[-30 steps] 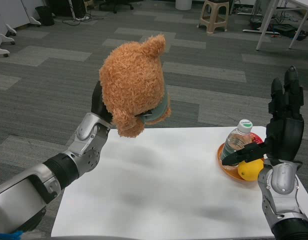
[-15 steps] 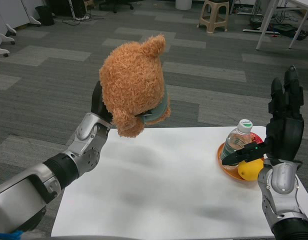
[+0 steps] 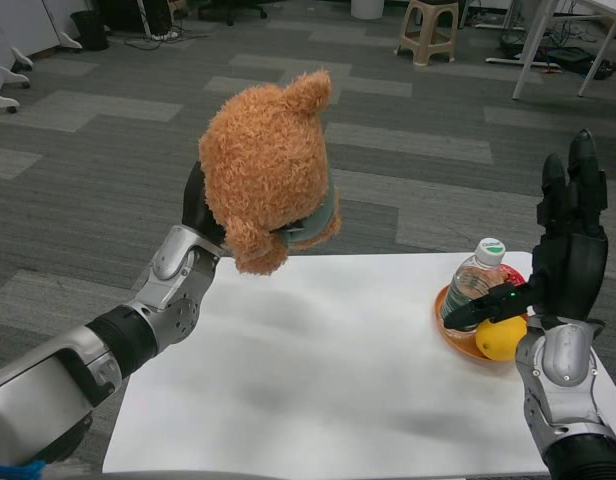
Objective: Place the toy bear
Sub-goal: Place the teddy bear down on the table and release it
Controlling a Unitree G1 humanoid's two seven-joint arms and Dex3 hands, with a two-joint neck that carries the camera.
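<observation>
A fluffy brown toy bear with a grey-green collar hangs in the air above the far left corner of the white table. My left hand grips it from behind and is mostly hidden by the plush. My right hand stands upright at the table's right side, fingers straight and apart, holding nothing, with its thumb reaching toward the bottle.
An orange bowl at the right of the table holds a clear water bottle with a white cap and a yellow lemon. Beyond the table lies grey carpet, with a plastic stool and table legs far back.
</observation>
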